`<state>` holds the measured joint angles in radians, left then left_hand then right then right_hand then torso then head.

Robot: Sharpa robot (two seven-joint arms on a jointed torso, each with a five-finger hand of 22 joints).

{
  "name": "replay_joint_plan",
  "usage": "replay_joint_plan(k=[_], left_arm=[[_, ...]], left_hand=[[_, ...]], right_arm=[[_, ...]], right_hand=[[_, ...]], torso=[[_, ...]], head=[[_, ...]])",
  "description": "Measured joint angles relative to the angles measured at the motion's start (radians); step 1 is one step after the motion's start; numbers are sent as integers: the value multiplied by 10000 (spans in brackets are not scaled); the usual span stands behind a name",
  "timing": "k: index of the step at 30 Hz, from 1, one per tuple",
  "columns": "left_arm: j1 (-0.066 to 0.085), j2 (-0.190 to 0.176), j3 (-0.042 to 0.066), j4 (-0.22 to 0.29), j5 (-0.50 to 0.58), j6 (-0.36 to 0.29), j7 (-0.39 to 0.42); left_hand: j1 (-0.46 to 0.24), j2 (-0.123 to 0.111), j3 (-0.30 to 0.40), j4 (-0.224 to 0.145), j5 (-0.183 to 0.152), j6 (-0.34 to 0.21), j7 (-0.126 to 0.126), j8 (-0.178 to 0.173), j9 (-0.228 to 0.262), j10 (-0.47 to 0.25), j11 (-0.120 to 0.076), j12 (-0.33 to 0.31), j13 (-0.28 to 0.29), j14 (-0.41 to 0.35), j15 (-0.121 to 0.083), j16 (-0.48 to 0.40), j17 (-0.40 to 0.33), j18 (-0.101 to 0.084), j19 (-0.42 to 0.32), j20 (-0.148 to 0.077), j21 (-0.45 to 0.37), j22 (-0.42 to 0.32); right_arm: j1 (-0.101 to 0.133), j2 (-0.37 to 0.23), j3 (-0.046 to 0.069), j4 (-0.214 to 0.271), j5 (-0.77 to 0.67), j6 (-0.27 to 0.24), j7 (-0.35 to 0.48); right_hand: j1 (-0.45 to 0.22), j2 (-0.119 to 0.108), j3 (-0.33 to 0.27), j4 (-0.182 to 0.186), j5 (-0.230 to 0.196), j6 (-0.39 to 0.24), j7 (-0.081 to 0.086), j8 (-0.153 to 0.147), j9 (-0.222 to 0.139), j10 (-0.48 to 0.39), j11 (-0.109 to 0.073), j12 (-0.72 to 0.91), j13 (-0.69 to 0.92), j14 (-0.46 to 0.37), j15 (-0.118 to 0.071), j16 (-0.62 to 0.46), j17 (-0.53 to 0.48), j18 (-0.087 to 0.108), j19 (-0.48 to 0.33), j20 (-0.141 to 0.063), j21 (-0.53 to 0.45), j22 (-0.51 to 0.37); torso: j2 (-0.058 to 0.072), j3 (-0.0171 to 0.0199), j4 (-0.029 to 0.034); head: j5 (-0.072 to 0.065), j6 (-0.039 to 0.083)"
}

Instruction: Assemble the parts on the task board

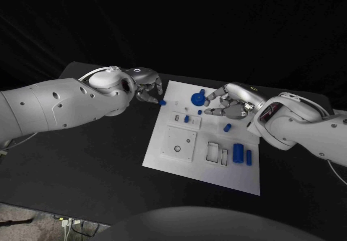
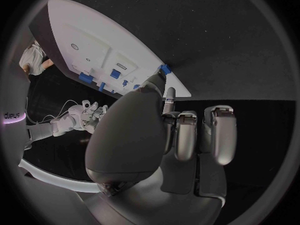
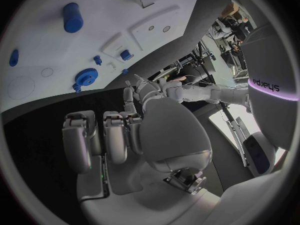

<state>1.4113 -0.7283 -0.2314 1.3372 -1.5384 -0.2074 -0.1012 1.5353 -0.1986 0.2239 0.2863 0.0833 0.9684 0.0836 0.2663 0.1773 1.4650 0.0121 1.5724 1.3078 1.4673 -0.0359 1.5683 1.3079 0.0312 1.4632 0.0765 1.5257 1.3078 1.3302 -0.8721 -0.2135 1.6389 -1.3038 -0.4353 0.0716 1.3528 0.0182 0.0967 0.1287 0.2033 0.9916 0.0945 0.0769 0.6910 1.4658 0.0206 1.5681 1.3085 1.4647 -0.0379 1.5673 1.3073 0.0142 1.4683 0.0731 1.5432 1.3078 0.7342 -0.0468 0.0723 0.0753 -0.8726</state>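
Blue gear (image 1: 198, 98) sits at the board's (image 1: 166, 158) far edge; my right robot hand (image 1: 225, 104) hovers near it. My left robot hand (image 1: 148, 90) reaches for a small part (image 1: 162, 102) just off the board's left edge.

White rounded arms (image 1: 65, 103) dotted with screw holes, silver hands (image 1: 230, 103).

One task board (image 1: 173, 155), two hands (image 1: 148, 86) (image 1: 227, 103)
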Motion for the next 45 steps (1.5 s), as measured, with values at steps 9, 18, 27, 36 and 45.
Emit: replay_joint_plan(k=[9, 18, 27, 36, 45], left_arm=[[-112, 124, 3, -46, -63, 143, 98], [-283, 278, -1, -176, -108, 84, 261], [-325, 446, -1, -384, -136, 6, 337], [-358, 597, 2, -508, -140, -80, 360], [-379, 716, 3, -725, -143, -19, 326]], left_hand=[[271, 68, -27, -27, 125, 71, -1, -158, -95, 0, 0, 0, 0, 0, 0, 0, -1, 1, 0, 0, 0, 0], [435, 172, -27, -27, 435, 144, -1, -304, -178, 0, 0, 0, 0, 0, 0, 0, -2, 1, 0, 0, 0, -1], [552, 210, 31, -26, 831, 141, 73, -557, -324, 0, 1, 0, 0, 0, 1, 0, -3, 0, 0, 0, 0, -2], [645, 224, 86, -26, 929, 14, 125, -734, -422, 0, 1, 0, 0, 0, 1, 0, -4, 0, 0, 0, 0, -2], [737, 210, 112, -52, 972, 14, 125, -734, -421, 0, 1, 0, 0, 0, 1, 0, -5, 1, 0, 0, -1, -3]], right_arm=[[-17, -31, 0, 0, 3, 6, -8], [-29, -68, 0, 2, 3, 24, -15], [-33, -123, -1, 13, 3, 71, -37], [-35, -157, -1, 36, 4, 133, -77], [-61, -180, -1, 36, 4, 178, -107]], right_hand=[[0, 0, 0, 0, -42, 0, 0, 0, -9, 0, 0, 0, 0, 0, 0, 0, 0, 0, 0, 0, 0, -1], [-29, 29, -27, 27, -83, -1, 0, 0, -9, 0, 0, 0, 0, 0, 0, 0, 0, 0, 0, 0, 0, -2], [-80, 1, -27, 27, -83, 34, -35, 0, -9, -1, -1, 0, 0, 0, 0, 0, 8, -1, 0, 0, 0, -3], [-80, 1, -27, 26, -124, 70, 1, 0, -8, 0, -1, 0, 0, 0, 0, 0, 7, -1, 0, 0, 0, -4], [-79, 1, -27, 26, -124, 70, 1, 0, -8, -1, -1, 0, 0, 0, 1, 0, 6, 0, 0, 1, -1, -4]], torso=[[-21, -3, 16], [-32, -3, 17], [-41, -3, 34], [-58, 1, 43], [-73, 5, 46]], head=[[3, 0], [-11, 0], [-60, 0], [-87, 0], [-98, 0]])
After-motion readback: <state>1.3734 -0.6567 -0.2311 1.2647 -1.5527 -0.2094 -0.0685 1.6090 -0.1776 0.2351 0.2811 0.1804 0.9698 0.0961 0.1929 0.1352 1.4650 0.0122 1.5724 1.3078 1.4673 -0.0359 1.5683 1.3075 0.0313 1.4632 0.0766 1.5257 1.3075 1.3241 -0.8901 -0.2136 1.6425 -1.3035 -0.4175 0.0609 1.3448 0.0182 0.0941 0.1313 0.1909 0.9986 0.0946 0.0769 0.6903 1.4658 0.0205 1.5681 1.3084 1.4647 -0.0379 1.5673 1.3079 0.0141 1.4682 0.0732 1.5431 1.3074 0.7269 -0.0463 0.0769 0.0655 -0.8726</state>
